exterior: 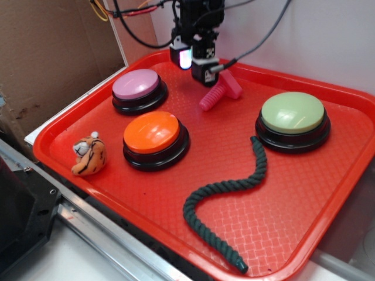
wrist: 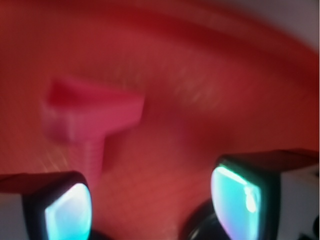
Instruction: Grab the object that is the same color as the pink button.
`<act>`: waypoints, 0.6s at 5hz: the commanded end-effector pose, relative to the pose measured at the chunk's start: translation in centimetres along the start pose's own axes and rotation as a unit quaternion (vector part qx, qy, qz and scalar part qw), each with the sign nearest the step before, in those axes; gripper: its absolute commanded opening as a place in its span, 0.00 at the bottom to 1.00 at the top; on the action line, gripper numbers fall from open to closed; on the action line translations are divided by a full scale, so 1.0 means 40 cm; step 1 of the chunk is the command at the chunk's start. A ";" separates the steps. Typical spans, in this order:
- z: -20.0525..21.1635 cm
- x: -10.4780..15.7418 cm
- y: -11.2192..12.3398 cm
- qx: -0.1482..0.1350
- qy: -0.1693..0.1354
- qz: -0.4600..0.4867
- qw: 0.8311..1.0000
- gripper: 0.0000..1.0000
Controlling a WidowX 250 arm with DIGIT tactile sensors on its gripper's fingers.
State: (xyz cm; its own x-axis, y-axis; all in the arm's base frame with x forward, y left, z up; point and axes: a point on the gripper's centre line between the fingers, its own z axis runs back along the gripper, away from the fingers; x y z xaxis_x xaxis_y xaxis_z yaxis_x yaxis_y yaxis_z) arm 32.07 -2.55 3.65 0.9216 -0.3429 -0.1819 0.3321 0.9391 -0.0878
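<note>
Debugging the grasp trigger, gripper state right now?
Gripper: open, holding nothing; the pink bolt lies on the red tray ahead of the fingertips, not between them.

A bright pink ribbed plastic bolt [exterior: 220,92] lies on a red textured tray [exterior: 304,199], near a pale pink-topped, black-based round button [exterior: 139,89].

On my tray [exterior: 328,193]: bolt [exterior: 220,92] at 12 o'clock, claw [exterior: 195,63] just behind it. Button [exterior: 139,91] at 10, button [exterior: 156,139] near centre, button [exterior: 292,120] at 2. Plush [exterior: 89,156] at 8. Rope [exterior: 234,199] at 5.
</note>
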 end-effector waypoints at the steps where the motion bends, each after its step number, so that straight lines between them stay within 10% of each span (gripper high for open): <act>1: 0.081 -0.043 -0.001 0.064 -0.012 0.006 0.998 1.00; 3: 0.057 0.003 -0.021 0.065 -0.010 -0.029 0.997 1.00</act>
State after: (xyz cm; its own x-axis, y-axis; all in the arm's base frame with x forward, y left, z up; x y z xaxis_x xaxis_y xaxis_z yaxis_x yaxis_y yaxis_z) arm 31.56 -2.49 4.28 0.8968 -0.3831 -0.2214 0.3955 0.9184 0.0129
